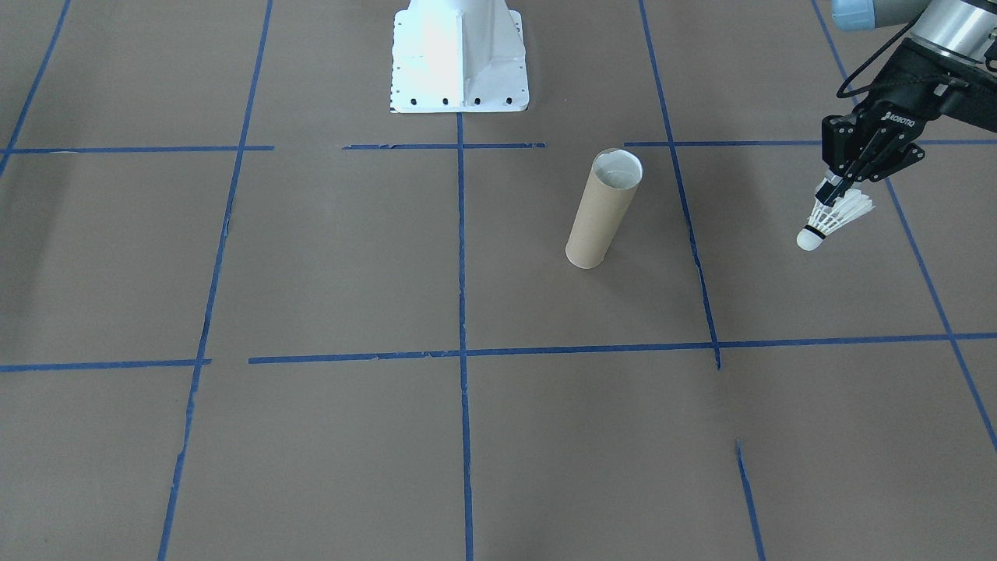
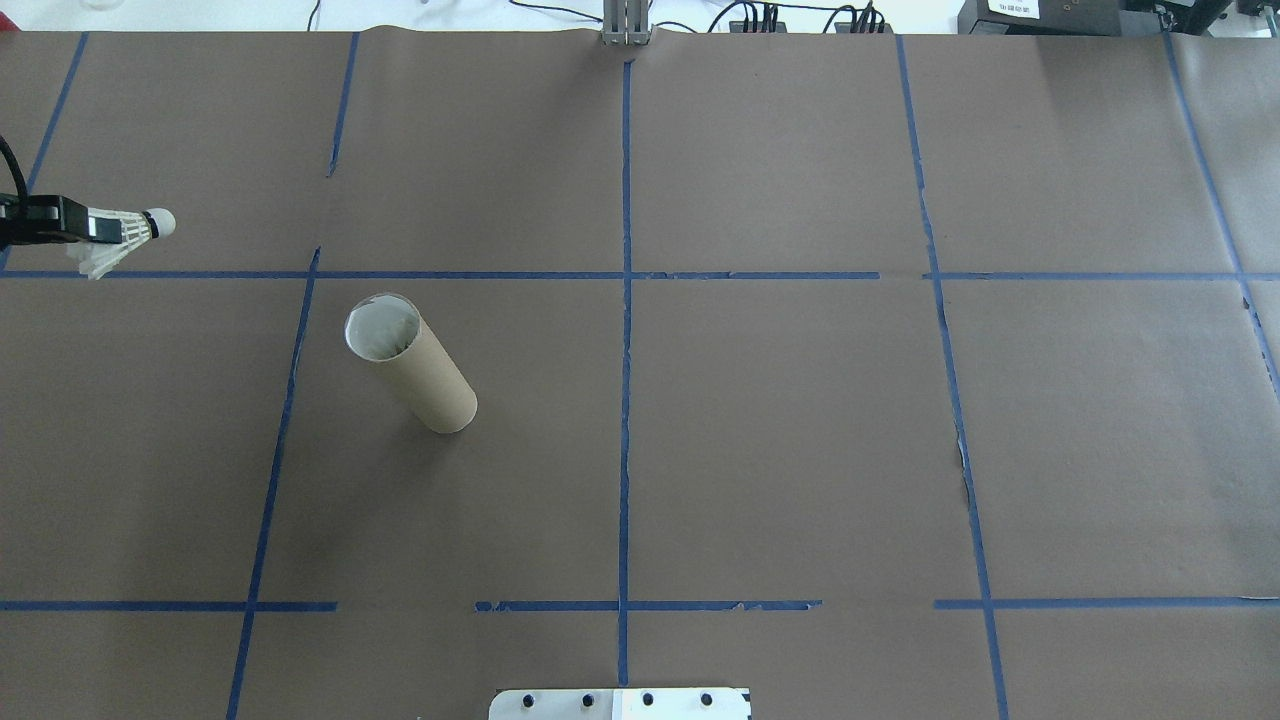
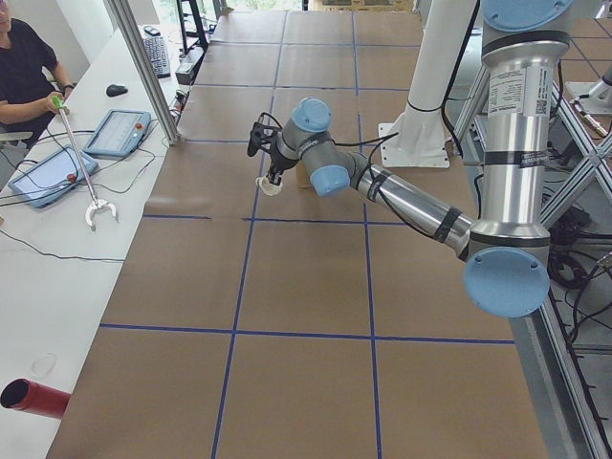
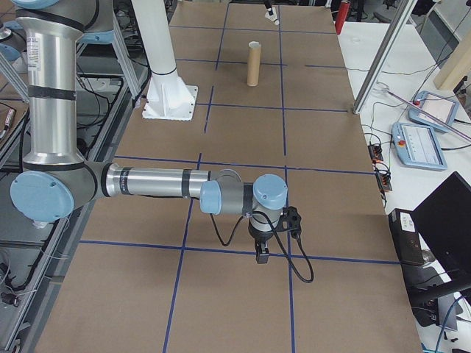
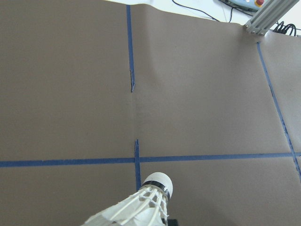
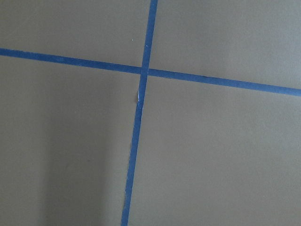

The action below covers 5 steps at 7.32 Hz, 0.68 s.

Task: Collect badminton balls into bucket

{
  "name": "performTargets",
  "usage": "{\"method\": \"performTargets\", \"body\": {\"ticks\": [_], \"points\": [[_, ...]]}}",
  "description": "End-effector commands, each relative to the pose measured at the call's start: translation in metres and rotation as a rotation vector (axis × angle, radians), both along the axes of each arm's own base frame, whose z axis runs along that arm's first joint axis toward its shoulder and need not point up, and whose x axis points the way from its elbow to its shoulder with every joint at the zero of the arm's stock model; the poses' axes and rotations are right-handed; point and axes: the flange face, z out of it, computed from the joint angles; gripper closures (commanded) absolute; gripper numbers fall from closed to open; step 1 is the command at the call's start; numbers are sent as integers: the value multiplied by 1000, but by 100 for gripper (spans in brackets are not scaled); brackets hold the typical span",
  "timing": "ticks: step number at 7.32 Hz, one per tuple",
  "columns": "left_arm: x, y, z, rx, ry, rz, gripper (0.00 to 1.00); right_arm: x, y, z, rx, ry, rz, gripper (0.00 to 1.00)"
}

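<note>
Left pincer [image 1: 835,187] angled down near counter [image 1: 498,436] edge, clenched on shuttlecock [image 1: 832,218]; right pincer [image 4: 262,257] state unclear.

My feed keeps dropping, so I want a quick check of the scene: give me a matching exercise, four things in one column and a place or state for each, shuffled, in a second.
Things
1. shuttlecock
2. cardboard tube
3. left end effector
4. right arm

States
A. stands upright on the table, mouth open upward
B. held off the table, cork tip pointing down and away from the fingers
C. stretched low over the table, far from the tube
D. shut on the feather end

Pairs: 1-B, 2-A, 3-D, 4-C
</note>
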Motion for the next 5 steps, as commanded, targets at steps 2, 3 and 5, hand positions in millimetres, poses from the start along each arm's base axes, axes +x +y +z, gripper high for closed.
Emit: {"method": "performTargets", "body": {"ticks": [2, 3, 5], "points": [[8, -30, -135, 53, -220, 0, 100, 0, 0, 0, 0, 0, 0, 0], [38, -32, -186, 2, -337, 1, 100, 0, 0, 0, 0, 0, 0, 0], [76, -19, -225, 25, -442, 33, 100, 0, 0, 1, -2, 0, 0, 0]]}}
